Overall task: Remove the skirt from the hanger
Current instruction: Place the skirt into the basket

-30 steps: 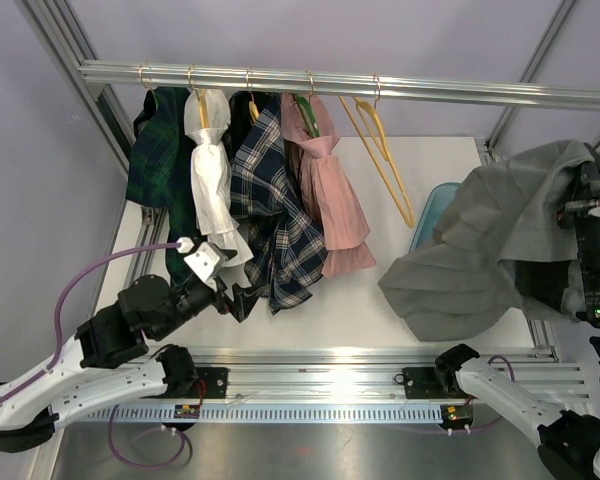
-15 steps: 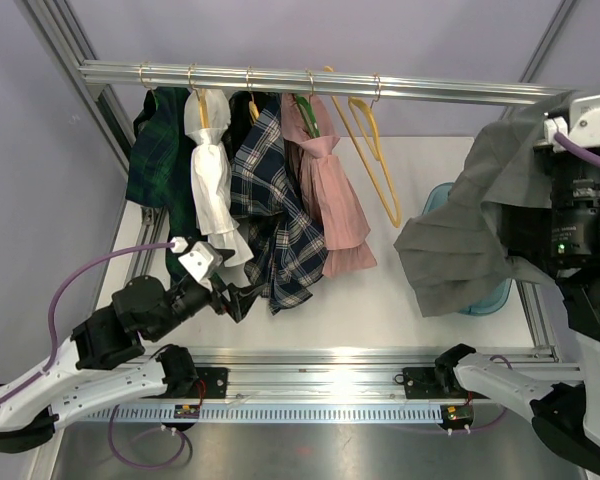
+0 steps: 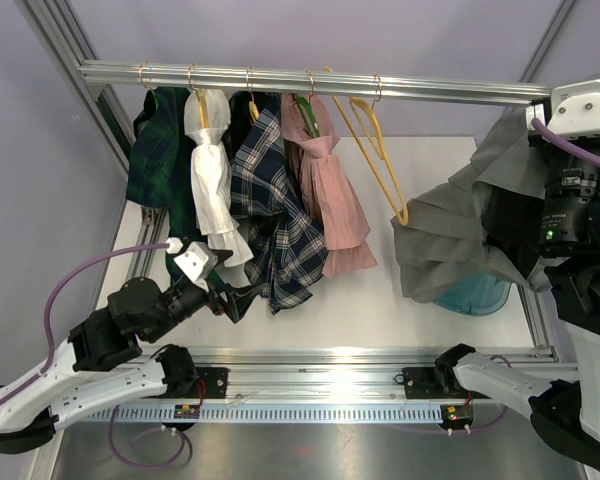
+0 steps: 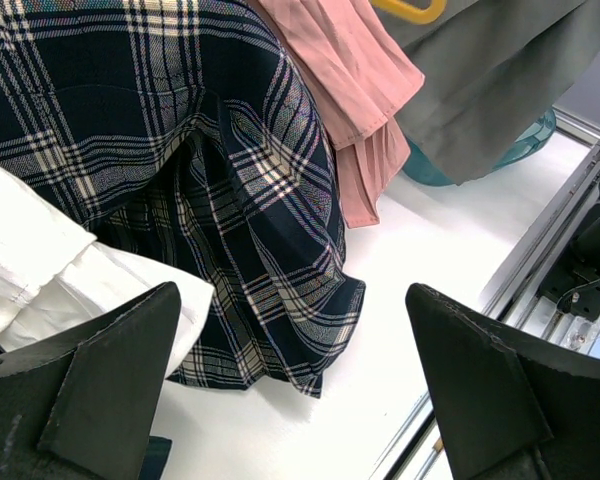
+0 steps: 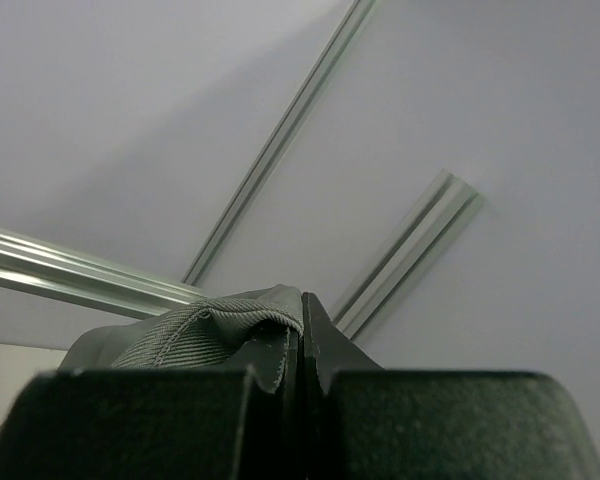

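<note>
White tabletop point(image 3: 420, 330) beneath an aluminium rail point(image 3: 310, 80) carrying hung garments: dark green plaid point(image 3: 155, 160), white point(image 3: 212, 175), navy plaid skirt point(image 3: 275, 215), pink skirt point(image 3: 332, 195). Bare yellow hanger point(image 3: 380, 160) on the rail, right of the pink skirt. Right tool point(image 5: 300, 345), raised at right, with fingers pressed together on a fold of the grey skirt point(image 3: 460, 240); the cloth hangs free of the hanger, draping over a teal bin point(image 3: 475, 297). Left tool point(image 4: 290, 390), jaws spread wide and holding nothing, faces the navy plaid hem.
</note>
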Action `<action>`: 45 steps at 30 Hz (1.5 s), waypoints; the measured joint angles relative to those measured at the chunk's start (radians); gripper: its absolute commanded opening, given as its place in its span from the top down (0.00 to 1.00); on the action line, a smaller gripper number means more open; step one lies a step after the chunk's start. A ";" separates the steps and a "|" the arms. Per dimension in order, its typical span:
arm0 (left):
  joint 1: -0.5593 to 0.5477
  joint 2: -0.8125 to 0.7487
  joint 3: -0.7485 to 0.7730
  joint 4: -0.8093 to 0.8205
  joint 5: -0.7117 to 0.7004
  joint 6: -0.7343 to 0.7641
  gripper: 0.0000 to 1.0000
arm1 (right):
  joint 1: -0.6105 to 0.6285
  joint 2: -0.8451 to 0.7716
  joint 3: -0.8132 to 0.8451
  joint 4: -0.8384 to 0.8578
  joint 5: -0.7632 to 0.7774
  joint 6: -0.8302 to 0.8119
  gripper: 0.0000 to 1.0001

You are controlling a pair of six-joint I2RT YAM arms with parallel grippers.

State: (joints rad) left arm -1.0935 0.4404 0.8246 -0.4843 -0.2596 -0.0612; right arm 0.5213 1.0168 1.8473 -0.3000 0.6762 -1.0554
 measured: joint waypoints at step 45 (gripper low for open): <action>0.000 -0.066 -0.034 0.000 0.019 -0.041 0.01 | -0.845 0.364 0.362 -0.277 -0.542 0.425 1.00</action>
State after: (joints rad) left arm -1.0931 0.3748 0.7910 -0.4839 -0.2409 -0.1020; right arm -0.3237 1.3804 2.2093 -0.5766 0.1341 -0.6304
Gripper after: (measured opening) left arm 0.988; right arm 0.012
